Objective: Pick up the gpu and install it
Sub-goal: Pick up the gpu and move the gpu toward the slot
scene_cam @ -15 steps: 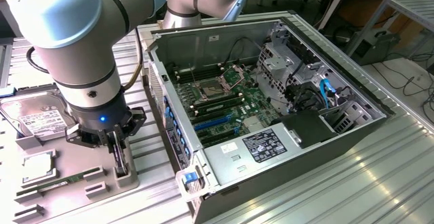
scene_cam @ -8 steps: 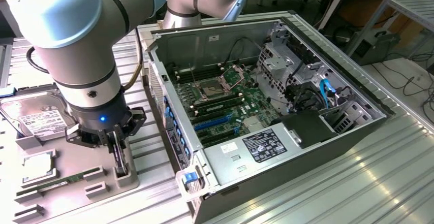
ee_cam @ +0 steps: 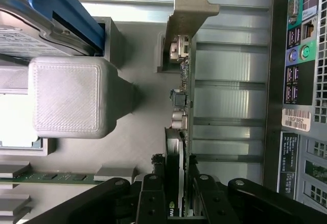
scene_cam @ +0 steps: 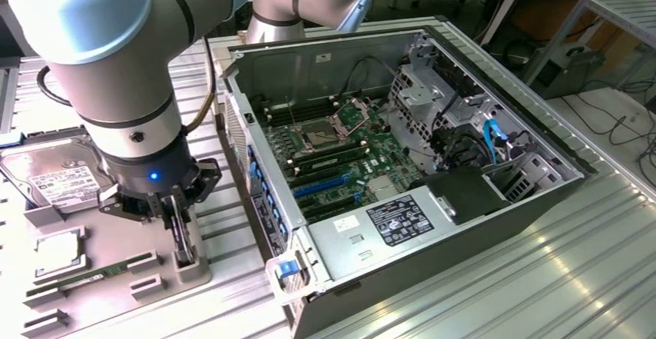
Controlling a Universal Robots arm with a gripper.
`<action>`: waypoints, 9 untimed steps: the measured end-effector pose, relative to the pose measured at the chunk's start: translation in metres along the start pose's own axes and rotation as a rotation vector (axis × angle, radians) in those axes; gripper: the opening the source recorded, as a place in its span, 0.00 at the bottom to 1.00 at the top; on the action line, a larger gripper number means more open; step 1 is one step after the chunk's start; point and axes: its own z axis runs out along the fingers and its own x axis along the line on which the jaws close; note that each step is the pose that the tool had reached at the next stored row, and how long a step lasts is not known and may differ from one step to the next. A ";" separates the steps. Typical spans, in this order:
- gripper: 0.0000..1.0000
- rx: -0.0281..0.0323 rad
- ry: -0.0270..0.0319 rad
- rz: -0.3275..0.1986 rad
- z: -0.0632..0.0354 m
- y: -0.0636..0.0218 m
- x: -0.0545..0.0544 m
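Wrist view shows the gpu (ee_cam: 180, 101), bracket (ee_cam: 186, 9) and all, clamped in the gripper (ee_cam: 176, 188); the exterior view puts them at eight o'clock from the case (scene_cam: 431, 277).

Bright, even overhead light. Exterior view: white glare streaks on the ribbed metal surface (scene_cam: 512, 293) toward the exterior view's right; soft sheen on the arm (scene_cam: 113, 54) shell. The case (scene_cam: 307, 62) interior is shaded and its far wall dim. Wrist view: pale blown-out patches at one edge. The gpu (ee_cam: 186, 15) bracket is lit, the fingers (ee_cam: 152, 196) near-black.
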 end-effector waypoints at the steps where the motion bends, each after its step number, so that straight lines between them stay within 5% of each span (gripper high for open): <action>1: 0.27 0.0002 -0.0001 0.000 -0.0017 0.0001 0.000; 9: 0.27 0.0005 0.0000 0.000 -0.0251 0.0008 0.000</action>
